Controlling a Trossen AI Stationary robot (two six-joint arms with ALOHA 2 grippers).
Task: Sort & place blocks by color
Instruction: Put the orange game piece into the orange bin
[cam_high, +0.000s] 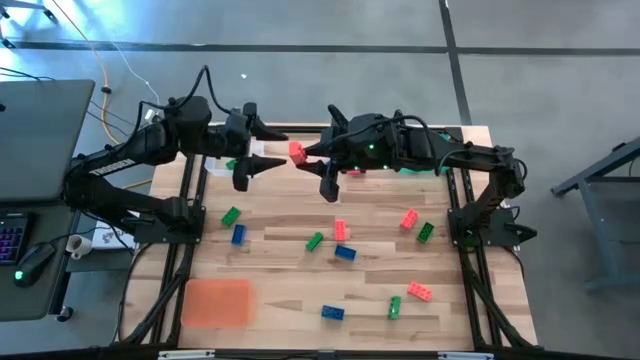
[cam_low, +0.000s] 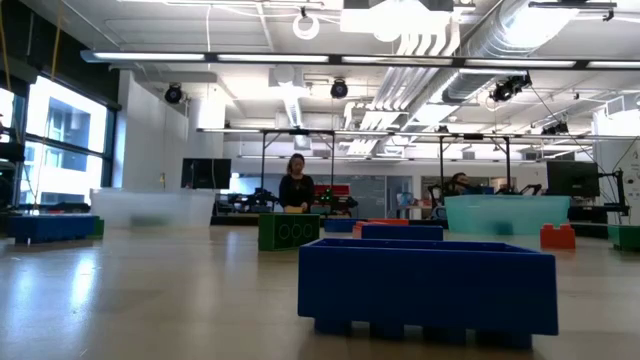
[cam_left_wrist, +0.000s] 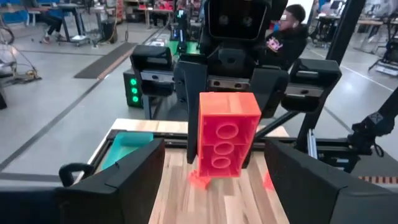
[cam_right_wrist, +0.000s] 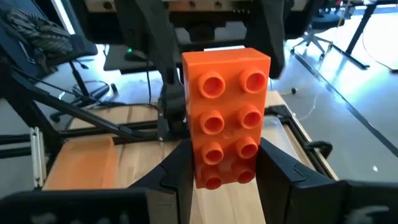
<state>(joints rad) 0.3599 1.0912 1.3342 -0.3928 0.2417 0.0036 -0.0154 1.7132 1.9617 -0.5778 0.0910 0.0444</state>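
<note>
A red block (cam_high: 297, 152) hangs in the air over the table's far middle, with my right gripper (cam_high: 306, 153) shut on it. The right wrist view shows its studded face (cam_right_wrist: 227, 118), the left wrist view its hollow underside (cam_left_wrist: 222, 134). My left gripper (cam_high: 272, 150) faces it from the table's left. It is open, its fingers (cam_left_wrist: 134, 174) wide on either side, just short of the block and touching nothing. Several red, green and blue blocks lie flat on the table, among them a green one (cam_high: 231, 215) and a blue one (cam_high: 345, 252). My right gripper pinches the red block's two long sides at its lower end (cam_right_wrist: 227, 171) between its two fingers. The fingers come about level from the table's right. The block stands up past the fingertips, studs toward the right wrist, lifted clear of the table.
An orange tray (cam_high: 217, 302) lies at the near left and a green tray (cam_left_wrist: 127, 146) at the far edge under the right arm. In the low view a blue block (cam_low: 428, 285) lies close by. People sit beyond the table.
</note>
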